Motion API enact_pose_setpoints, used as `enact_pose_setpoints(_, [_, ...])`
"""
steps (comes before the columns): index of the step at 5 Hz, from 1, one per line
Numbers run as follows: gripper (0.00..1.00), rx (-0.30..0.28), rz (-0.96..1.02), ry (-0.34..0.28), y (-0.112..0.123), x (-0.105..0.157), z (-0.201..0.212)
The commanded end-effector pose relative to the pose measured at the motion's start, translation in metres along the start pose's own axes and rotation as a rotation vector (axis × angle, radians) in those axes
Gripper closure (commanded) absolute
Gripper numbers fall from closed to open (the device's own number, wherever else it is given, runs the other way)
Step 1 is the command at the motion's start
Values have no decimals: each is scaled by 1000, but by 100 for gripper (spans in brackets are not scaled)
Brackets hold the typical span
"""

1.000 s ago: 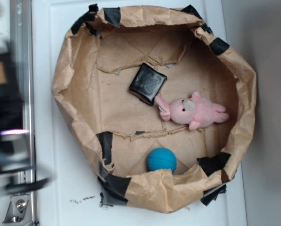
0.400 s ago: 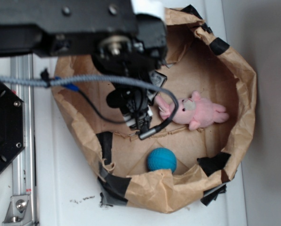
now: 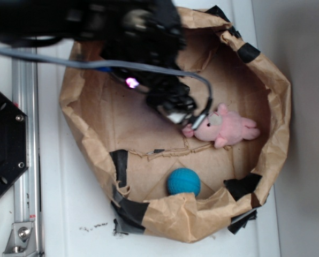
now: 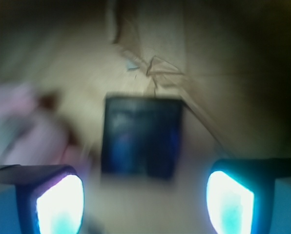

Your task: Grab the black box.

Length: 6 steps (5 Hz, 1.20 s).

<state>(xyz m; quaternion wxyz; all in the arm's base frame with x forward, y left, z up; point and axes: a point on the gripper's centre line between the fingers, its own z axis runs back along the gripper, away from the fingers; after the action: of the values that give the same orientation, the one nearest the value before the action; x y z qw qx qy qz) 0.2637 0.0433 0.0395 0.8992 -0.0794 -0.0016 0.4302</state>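
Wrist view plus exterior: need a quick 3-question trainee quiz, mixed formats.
1. True or false: in the wrist view the gripper is shut on the black box.
2. Which toy lies nearest the arm's tip in the exterior view? A) blue ball B) pink plush bunny
3. What holds all three things?

Key: 1 false, the lit fingers stand apart, box ahead between them. 2 B. 3 the brown paper bowl.

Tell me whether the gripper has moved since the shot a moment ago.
Yes. Against the pink plush, which sits where it was, the gripper has swung up and right, away from the blue ball and nearer the plush's head.
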Motion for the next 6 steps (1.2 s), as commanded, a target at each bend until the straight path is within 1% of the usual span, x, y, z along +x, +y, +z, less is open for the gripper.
enact_pose_setpoints(1, [0, 6, 55, -98, 13, -5, 16])
enact_pose_setpoints(2, [0, 22, 50, -108, 24, -9, 16])
enact_pose_setpoints(3, [0, 30, 43, -99, 36, -12, 16])
enact_pose_setpoints(4, [0, 58, 9, -78, 38, -20, 8])
enact_pose_setpoints(5, [0, 73, -8, -83, 33, -25, 3])
enact_pose_setpoints(6, [0, 73, -5, -92, 24, -20, 0])
